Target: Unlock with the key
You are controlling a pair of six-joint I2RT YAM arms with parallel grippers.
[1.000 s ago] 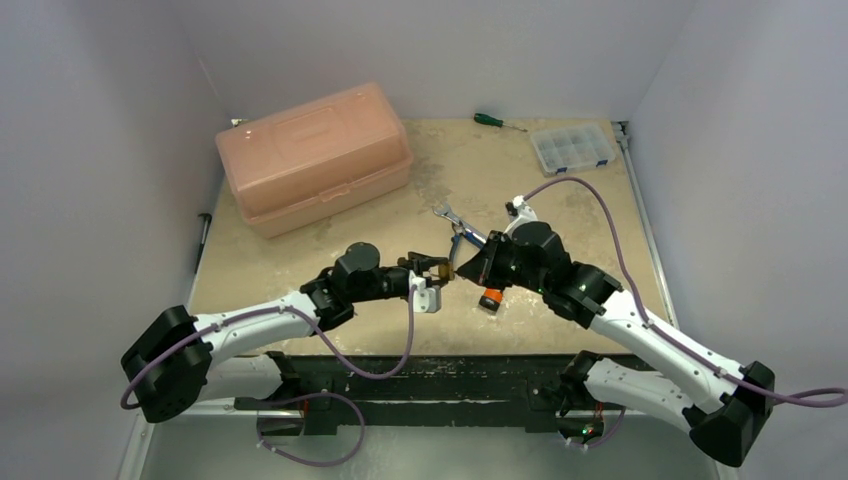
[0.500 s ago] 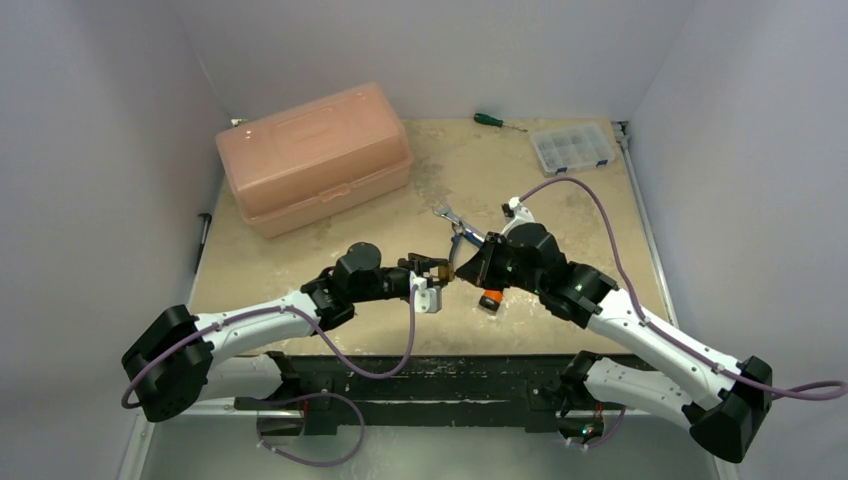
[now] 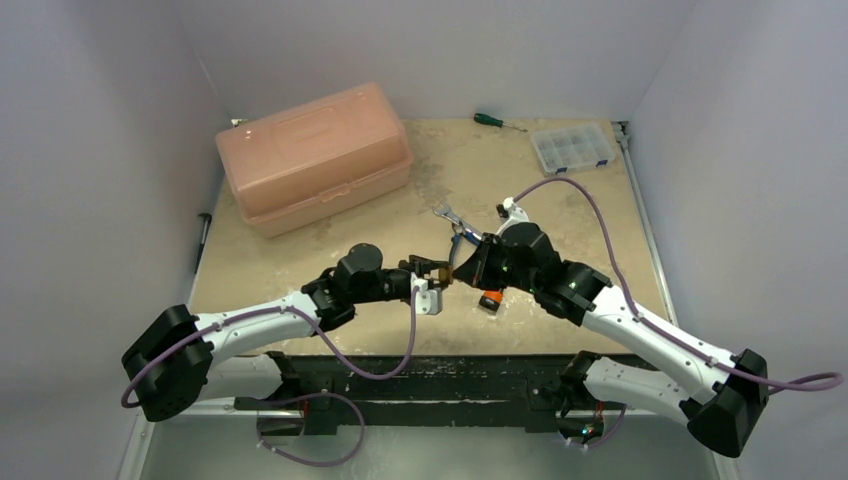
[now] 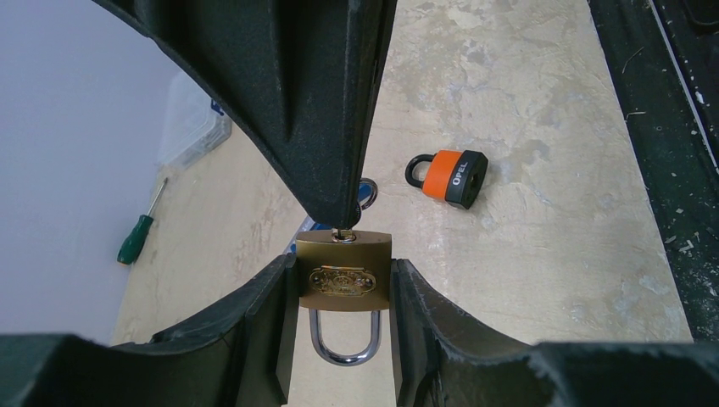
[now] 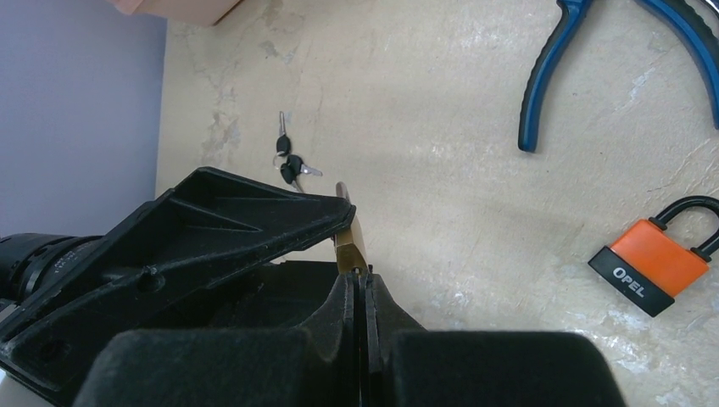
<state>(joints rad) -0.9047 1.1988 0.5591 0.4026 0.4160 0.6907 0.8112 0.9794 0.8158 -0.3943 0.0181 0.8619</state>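
A brass padlock [image 4: 343,284] with a steel shackle is held level, shackle toward the palm, between the fingers of my left gripper [image 4: 343,267], which is shut on its two sides. In the top view the left gripper [image 3: 430,271] meets my right gripper [image 3: 460,270] above the table's near middle. The right gripper [image 5: 362,275] is shut on the key [image 4: 343,235], whose shaft enters the keyhole on the padlock's [image 5: 348,242] bottom face. The shackle looks seated in the body.
An orange and black padlock [image 3: 490,299] lies just beneath the right gripper. Blue-handled pliers [image 3: 455,222] lie behind it, and a small bunch of keys [image 5: 288,161] is on the table. A pink toolbox [image 3: 313,155], a green screwdriver [image 3: 492,120] and a parts organizer [image 3: 572,147] are at the back.
The right arm has shifted slightly left, toward the left gripper. The left arm and the padlock have stayed put.
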